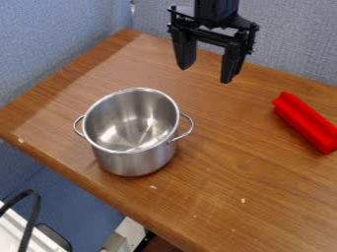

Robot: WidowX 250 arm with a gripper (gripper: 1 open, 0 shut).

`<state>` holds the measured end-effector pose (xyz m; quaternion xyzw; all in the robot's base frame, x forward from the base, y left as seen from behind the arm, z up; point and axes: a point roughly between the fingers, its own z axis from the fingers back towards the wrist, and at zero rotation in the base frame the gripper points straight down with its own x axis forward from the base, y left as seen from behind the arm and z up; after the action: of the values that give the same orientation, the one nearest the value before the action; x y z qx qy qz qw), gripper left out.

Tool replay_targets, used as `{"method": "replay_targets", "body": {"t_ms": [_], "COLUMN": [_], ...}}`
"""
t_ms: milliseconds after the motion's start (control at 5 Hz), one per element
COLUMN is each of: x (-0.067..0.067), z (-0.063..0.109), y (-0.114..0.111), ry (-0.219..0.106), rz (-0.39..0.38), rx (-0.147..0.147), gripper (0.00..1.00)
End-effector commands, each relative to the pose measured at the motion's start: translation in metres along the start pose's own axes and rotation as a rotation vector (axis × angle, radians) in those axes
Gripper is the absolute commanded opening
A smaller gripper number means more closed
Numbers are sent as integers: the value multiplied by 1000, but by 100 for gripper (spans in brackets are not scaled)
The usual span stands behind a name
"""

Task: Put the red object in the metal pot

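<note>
Overhead, a black two-fingered robot gripper (208, 65) hangs wide open, holding nothing. Right of it in view, a bright red ridged block (306, 123) lies on the brown wooden table (198, 197); the round shiny steel pot (132, 131) stands left. Reaching comes first, it seems: move over the block, then lower around it.

A stainless-steel pot (133, 162) stands upright and open on the wooden surface (218, 187), its two loop handles at opposite sides. The black robot hand (210, 69) hangs above the surface, fingers spread with nothing between them. A ridged red block (305, 123) lies well apart from the pot, near the surface's edge.
</note>
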<state>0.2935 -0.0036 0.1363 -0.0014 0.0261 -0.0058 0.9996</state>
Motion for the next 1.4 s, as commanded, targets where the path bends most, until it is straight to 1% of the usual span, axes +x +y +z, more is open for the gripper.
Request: {"method": "replay_targets", "body": {"t_ms": [0,200,400,600,800,1000,1200], "x": [-1,9,25,38,44,52,63], "z": [-5,-10,-13,-17,-20,-22,-24], "y": [2,-13,-26,-37,-52,-66,-74], "ry": [17,-23,-74,-97,-99,-115,-136], "rz": [-11,59,132,154,232,306,383], "rx": [-1,-11,-38,-49,-69,-83,-109], "gripper": [100,100,100,100,100,100,100]}}
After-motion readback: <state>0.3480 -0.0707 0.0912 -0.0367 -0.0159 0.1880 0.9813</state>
